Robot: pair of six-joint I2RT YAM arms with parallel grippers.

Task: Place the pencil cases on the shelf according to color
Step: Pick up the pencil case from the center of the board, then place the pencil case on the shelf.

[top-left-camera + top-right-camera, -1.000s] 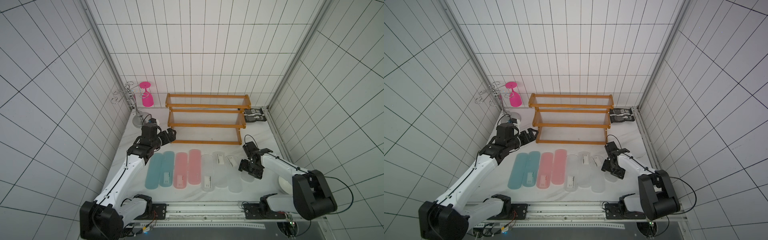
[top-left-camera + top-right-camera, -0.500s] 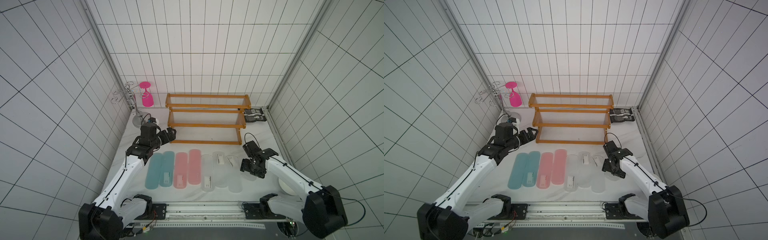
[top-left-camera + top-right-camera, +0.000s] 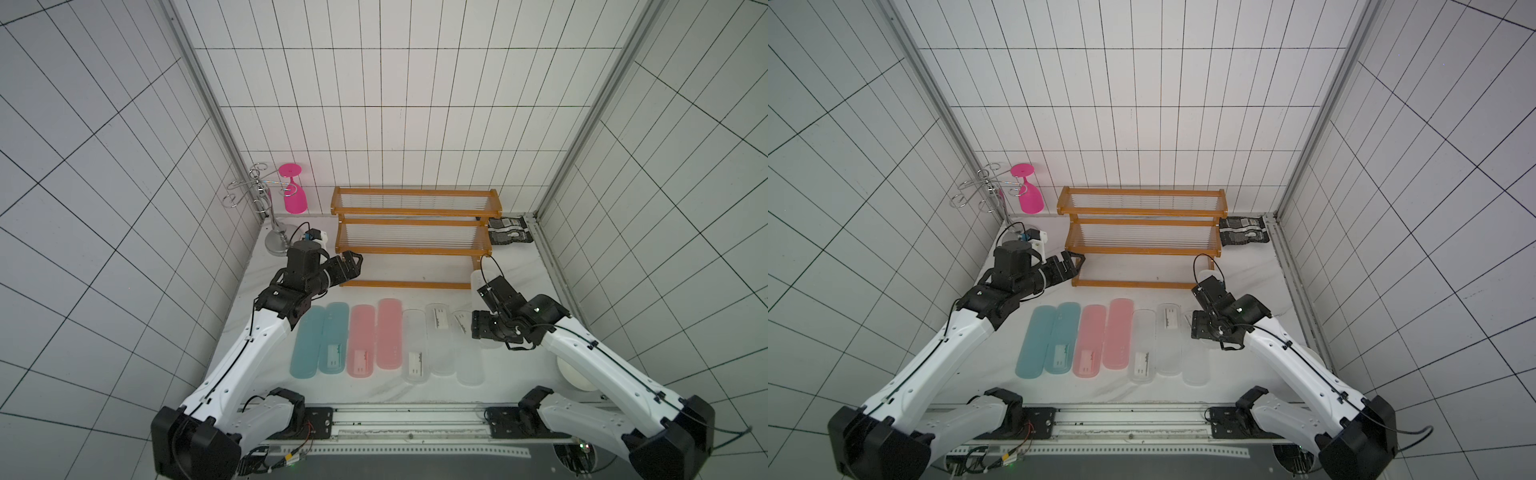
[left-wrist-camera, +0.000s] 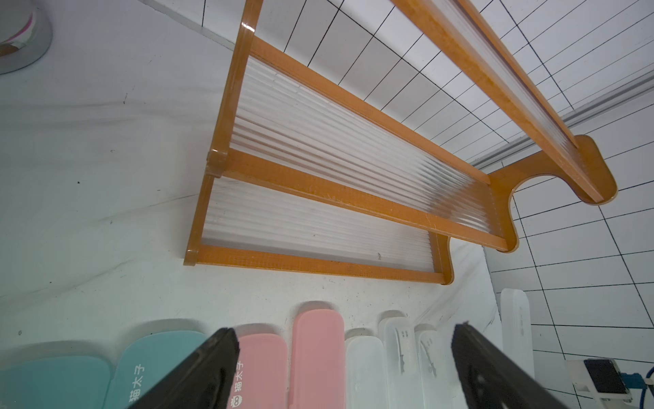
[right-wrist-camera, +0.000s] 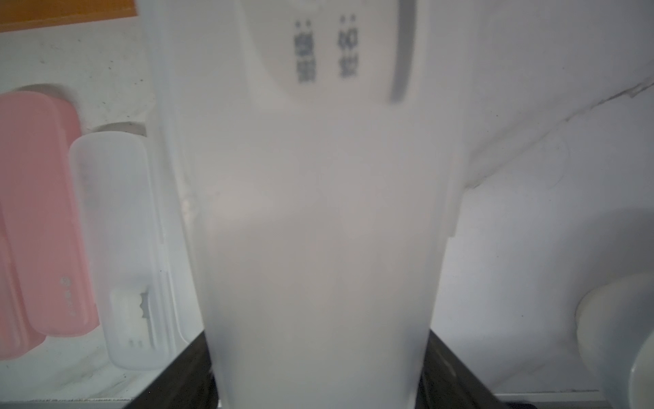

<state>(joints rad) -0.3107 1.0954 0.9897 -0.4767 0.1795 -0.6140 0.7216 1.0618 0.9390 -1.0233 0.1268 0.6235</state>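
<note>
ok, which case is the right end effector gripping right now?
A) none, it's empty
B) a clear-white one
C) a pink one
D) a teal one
B: in the right wrist view the right end effector has its jaws pressed against both sides of a clear-white case, which fills the gap between them.

I see the right gripper with its dark jaws clamped on a blurred clear-white case. To one side, another clear case and two pink cases lie on the surface. A white bowl sits opposite.
</note>
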